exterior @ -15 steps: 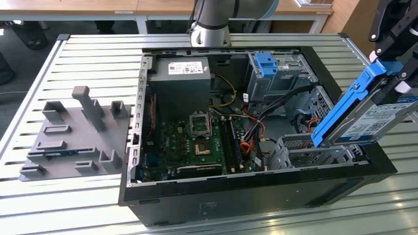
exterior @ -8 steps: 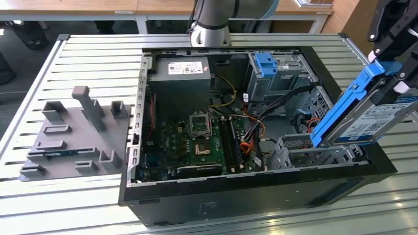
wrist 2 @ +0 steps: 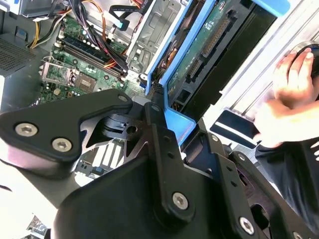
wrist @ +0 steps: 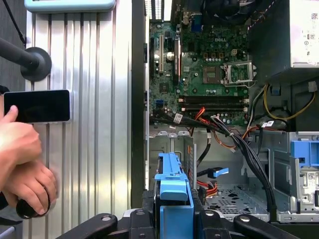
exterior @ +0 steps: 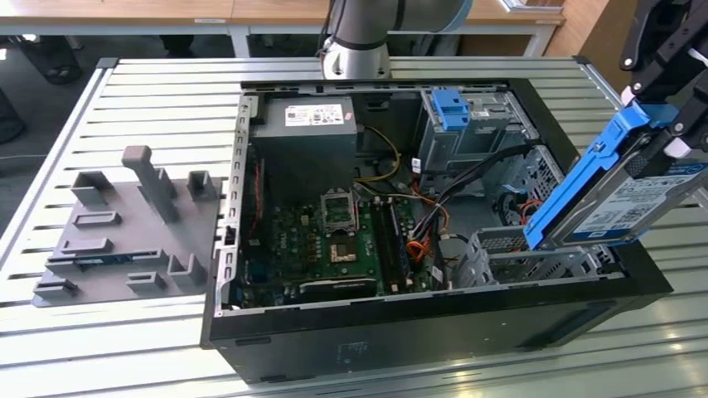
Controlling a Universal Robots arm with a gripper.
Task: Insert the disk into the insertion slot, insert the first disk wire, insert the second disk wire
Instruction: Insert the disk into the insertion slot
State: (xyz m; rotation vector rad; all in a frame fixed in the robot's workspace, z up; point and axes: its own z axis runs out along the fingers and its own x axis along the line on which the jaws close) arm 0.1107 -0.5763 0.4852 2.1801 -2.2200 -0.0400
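Gripper [wrist: 174, 219] pressed together on the disk [exterior: 619, 199], one black finger on each side of the blue carrier frame, pinching its upper end. One disk, label side facing out in the exterior view, circuit-board side showing in the second wrist view. Disk hangs about upright below the gripper, at the exterior view's right edge of the open computer case [exterior: 443, 323]. Its lower end sits down at the rim of the insertion slot [exterior: 503, 245], not yet slid in; contact with the perforated wall cannot be told. One low cage, one taller drive cage [exterior: 476, 133] with a blue latch [exterior: 448, 108] beyond it. Loose orange and black cables [exterior: 426, 224] lie between the motherboard [exterior: 332, 240] and the slot. One grey fixture plate [exterior: 122, 224] on the slatted table [exterior: 166, 91], right beside the case. Two hands of a person [wrist: 25, 169] rest on the table beside one dark phone [wrist: 37, 106]
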